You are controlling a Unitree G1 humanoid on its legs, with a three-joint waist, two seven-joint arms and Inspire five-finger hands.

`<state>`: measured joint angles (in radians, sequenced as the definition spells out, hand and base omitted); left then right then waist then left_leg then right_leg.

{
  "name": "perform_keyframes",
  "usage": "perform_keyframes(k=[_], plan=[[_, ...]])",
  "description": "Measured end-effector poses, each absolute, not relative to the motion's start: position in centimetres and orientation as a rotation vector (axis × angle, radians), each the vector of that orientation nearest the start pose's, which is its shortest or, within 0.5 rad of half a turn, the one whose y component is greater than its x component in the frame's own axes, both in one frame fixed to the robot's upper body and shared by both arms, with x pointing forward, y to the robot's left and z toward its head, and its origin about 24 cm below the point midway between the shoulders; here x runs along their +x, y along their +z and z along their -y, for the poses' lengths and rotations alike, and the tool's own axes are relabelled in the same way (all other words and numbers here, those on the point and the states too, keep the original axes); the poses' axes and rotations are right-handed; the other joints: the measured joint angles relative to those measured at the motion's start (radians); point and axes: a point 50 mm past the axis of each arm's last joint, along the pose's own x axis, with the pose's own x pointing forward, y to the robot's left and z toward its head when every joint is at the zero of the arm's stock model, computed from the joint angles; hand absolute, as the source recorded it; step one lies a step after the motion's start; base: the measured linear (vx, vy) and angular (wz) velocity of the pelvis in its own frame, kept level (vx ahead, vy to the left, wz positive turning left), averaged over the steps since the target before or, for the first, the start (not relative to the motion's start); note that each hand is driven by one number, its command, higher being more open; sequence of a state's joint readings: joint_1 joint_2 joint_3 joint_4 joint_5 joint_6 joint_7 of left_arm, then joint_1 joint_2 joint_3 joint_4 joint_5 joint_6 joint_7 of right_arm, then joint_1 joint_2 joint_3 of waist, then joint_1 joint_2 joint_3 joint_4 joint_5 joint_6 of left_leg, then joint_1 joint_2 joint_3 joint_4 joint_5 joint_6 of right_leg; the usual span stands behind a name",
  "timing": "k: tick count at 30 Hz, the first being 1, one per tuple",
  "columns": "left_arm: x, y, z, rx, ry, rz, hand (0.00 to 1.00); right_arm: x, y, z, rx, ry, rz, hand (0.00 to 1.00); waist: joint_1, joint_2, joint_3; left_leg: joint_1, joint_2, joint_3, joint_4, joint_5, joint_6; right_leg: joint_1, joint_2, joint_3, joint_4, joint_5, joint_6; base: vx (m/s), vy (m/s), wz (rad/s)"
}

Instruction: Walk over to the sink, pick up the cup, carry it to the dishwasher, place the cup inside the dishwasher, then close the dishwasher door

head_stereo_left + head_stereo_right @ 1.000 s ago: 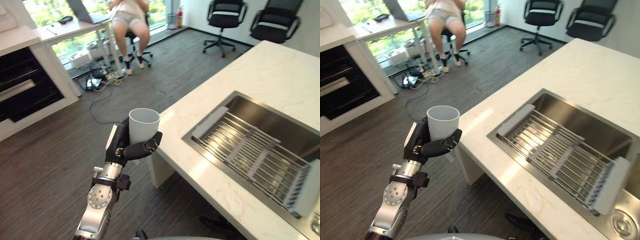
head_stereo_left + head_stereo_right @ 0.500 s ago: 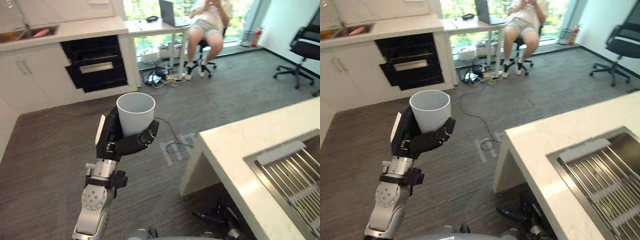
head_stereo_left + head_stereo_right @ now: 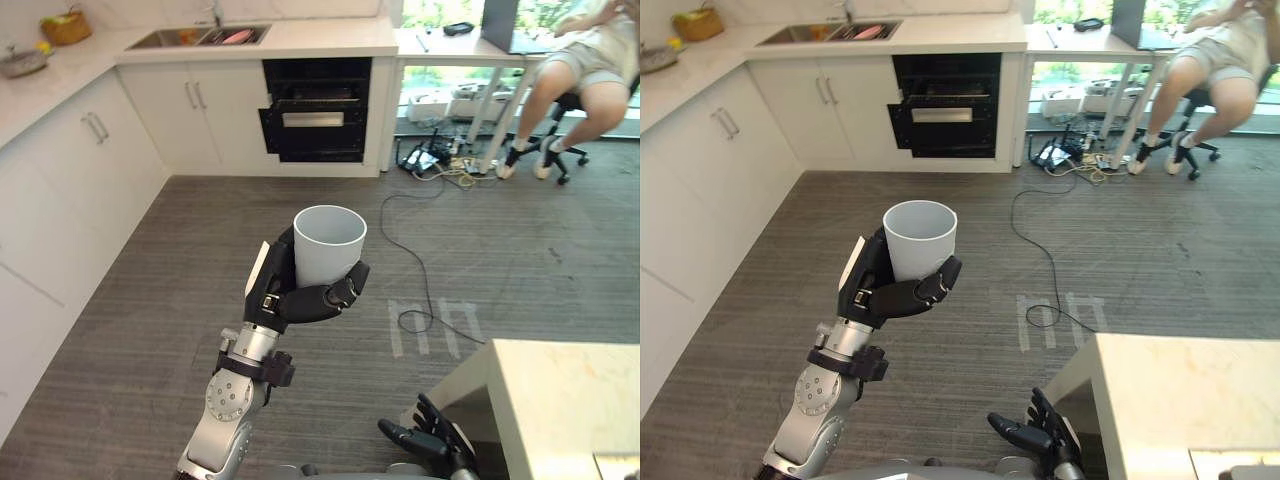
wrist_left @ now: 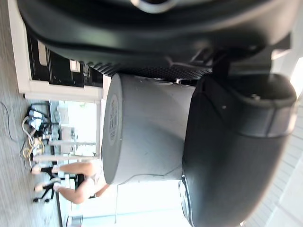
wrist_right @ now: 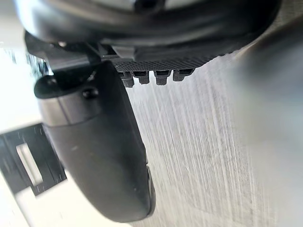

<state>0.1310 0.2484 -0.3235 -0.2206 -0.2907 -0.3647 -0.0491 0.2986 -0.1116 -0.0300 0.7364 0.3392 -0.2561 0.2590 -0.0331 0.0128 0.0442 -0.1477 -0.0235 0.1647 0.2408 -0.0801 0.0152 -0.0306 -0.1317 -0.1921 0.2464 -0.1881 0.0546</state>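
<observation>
A white cup (image 3: 329,243) stands upright, held above the floor, with my left hand (image 3: 296,295) shut round its lower half. The left wrist view shows the cup (image 4: 147,135) pressed between my thumb and palm. The black built-in dishwasher (image 3: 316,119) sits in the far cabinet row, its door tipped slightly open at the top. My right hand (image 3: 1032,436) hangs low by the corner of the island counter (image 3: 565,400), fingers relaxed and empty.
White cabinets (image 3: 70,190) line the left side and the back wall, with a sink (image 3: 205,37) in the back counter. A person (image 3: 585,70) sits at a desk at the far right, with cables (image 3: 440,165) on the floor beneath.
The camera has swung left: the island with its sink has slid out to the right, and the cabinet row with the dishwasher is now ahead. The cup stays in my left hand.
</observation>
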Motion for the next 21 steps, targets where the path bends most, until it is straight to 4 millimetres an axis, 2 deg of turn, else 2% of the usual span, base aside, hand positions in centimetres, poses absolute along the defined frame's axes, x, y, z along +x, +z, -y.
perform_keyframes(k=[2, 7, 10, 12, 15, 16, 21], plan=[[21.0, 8.6, -12.0, -0.147, -0.361, 0.365, 0.0, 10.5, -12.5, 20.1, 0.262, -0.078, -0.675, 1.0, 0.017, -0.001, -0.001, 0.01, -0.002, 0.046, -0.056, 0.031, 0.001, 0.017, -0.001, -0.038, -0.03, 0.01, -0.002, 0.01, 0.018, 0.71], [20.8, 7.4, -12.7, -0.138, -0.364, 0.317, 0.0, 12.9, -12.3, 19.8, 0.259, -0.055, -0.64, 1.0, 0.03, -0.001, -0.001, 0.055, -0.008, 0.035, -0.181, 0.11, 0.0, 0.041, 0.012, -0.063, -0.05, 0.016, -0.008, -0.05, -0.046, 0.36], [20.8, 6.5, -12.7, -0.13, -0.37, 0.276, 0.0, 12.9, -12.5, 19.9, 0.257, -0.058, -0.649, 1.0, 0.026, 0.001, -0.002, 0.091, -0.001, 0.036, -0.272, 0.151, 0.008, 0.043, 0.028, -0.067, -0.053, 0.021, -0.017, -0.12, -0.073, 0.03], [20.8, 6.4, -12.7, -0.127, -0.371, 0.272, 0.0, 12.7, -12.6, 19.9, 0.256, -0.061, -0.659, 1.0, 0.021, 0.0, -0.001, 0.1, 0.004, 0.038, -0.298, 0.163, 0.003, 0.043, 0.034, -0.065, -0.054, 0.024, -0.021, -0.12, -0.041, -0.02], [20.8, 6.4, -12.8, -0.123, -0.374, 0.272, 0.0, 12.1, -13.0, 19.8, 0.244, -0.064, -0.691, 1.0, 0.014, 0.003, -0.001, 0.114, 0.006, 0.041, -0.333, 0.181, 0.015, 0.04, 0.042, -0.06, -0.062, 0.03, -0.022, -0.08, -0.015, -0.03], [20.9, 5.6, -13.5, -0.102, -0.346, 0.236, 0.0, 13.2, -12.8, 19.4, 0.176, -0.021, -0.688, 1.0, 0.018, -0.001, 0.03, 0.123, 0.013, 0.017, -0.335, 0.205, 0.018, 0.086, 0.061, -0.09, -0.124, 0.044, -0.031, 0.0, 0.0, 0.0], [20.9, 5.6, -13.5, -0.103, -0.345, 0.236, 0.0, 13.2, -12.8, 19.4, 0.176, -0.021, -0.688, 1.0, 0.018, -0.001, 0.03, 0.124, 0.013, 0.019, -0.335, 0.204, 0.018, 0.087, 0.061, -0.089, -0.125, 0.043, -0.031, 0.0, 0.0, 0.0]])
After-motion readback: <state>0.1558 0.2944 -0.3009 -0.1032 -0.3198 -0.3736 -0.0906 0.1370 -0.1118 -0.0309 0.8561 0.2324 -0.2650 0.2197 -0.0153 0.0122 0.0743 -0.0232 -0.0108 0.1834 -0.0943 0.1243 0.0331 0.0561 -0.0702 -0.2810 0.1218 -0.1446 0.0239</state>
